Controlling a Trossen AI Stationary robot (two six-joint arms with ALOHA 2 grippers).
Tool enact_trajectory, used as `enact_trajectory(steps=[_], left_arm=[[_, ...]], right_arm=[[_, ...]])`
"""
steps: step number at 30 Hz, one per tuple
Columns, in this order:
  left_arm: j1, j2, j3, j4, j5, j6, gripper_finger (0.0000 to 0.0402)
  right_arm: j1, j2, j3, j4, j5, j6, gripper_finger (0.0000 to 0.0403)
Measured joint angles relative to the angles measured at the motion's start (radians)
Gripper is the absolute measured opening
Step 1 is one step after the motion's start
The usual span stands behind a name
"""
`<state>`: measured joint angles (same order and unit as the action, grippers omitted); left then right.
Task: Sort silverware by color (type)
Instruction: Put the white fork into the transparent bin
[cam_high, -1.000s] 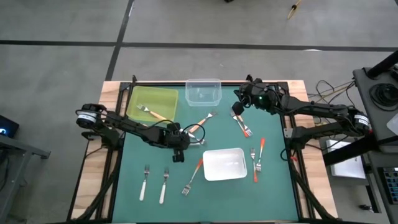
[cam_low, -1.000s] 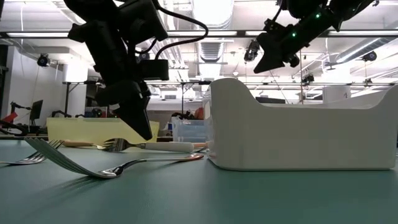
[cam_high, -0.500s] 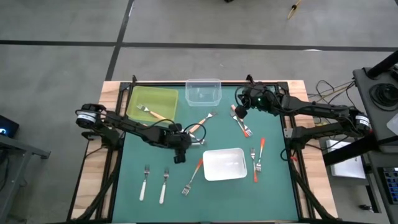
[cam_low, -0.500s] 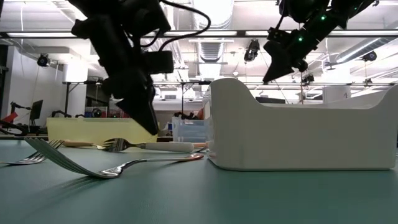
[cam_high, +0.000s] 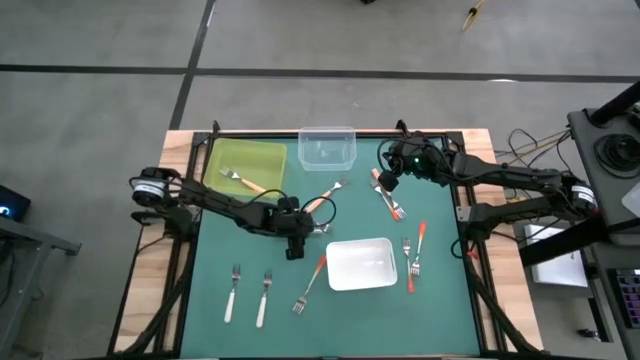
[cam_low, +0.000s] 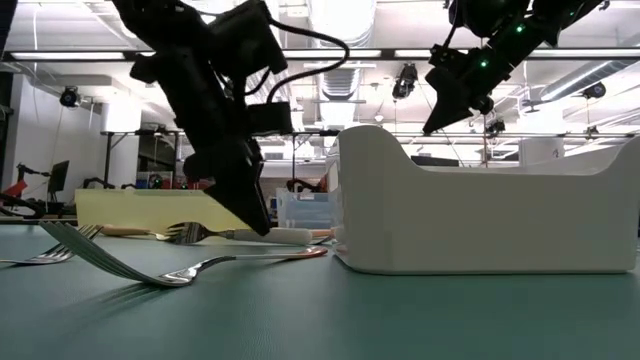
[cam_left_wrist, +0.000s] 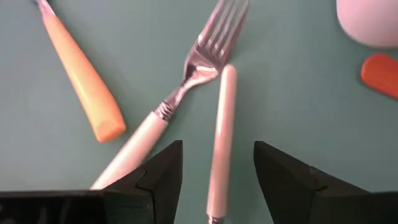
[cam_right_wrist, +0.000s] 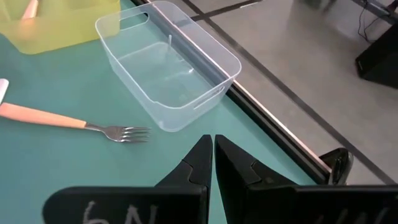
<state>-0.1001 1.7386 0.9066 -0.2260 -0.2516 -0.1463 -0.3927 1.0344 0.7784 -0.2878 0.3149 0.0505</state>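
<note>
Left gripper (cam_high: 294, 247) sits mid-table, fingers spread, straddling a white-handled fork (cam_left_wrist: 219, 137) in the wrist view — nothing gripped yet. A second white fork (cam_left_wrist: 163, 111) crosses just beside it, and an orange-handled fork (cam_left_wrist: 81, 71) lies near.

Risk: closing here may pinch both white handles or nudge the crossed one, skewing the pick.

Right gripper (cam_high: 384, 181) hovers around 1 o'clock by the clear bin (cam_high: 327, 146), fingers closed, empty.

Remaining forks are scattered: two white at 7 o'clock (cam_high: 248, 293), red ones flanking the white tray (cam_high: 360, 264), one in the yellow tray (cam_high: 246, 163) at 11.
</note>
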Motion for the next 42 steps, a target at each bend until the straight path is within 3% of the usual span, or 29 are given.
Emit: enact_trajectory(steps=[7, 16, 26, 32, 42], left_arm=[[-0.002, 0.028, 0.0, -0.007, 0.0, -0.052, 0.0145], [-0.004, 0.017, 0.0, -0.046, 0.04, -0.128, 0.0016], [-0.003, -0.013, 0.127, -0.271, 0.047, -0.107, 0.0014], [-0.004, -0.022, 0.207, -0.407, -0.028, -0.048, 0.0014], [-0.001, -0.081, 0.306, -0.506, -0.06, 0.038, 0.0014]], right_arm=[[0.0, 0.0, 0.0, 0.002, 0.0, -0.022, 0.0011], [0.0, 0.001, -0.001, 0.009, 0.0, -0.051, 0.0011], [0.0, 0.001, -0.001, 0.009, -0.001, -0.052, 0.0011], [0.0, 0.003, -0.001, 0.008, -0.001, -0.047, 0.0011], [0.0, 0.003, -0.001, 0.008, -0.002, -0.034, 0.0011]])
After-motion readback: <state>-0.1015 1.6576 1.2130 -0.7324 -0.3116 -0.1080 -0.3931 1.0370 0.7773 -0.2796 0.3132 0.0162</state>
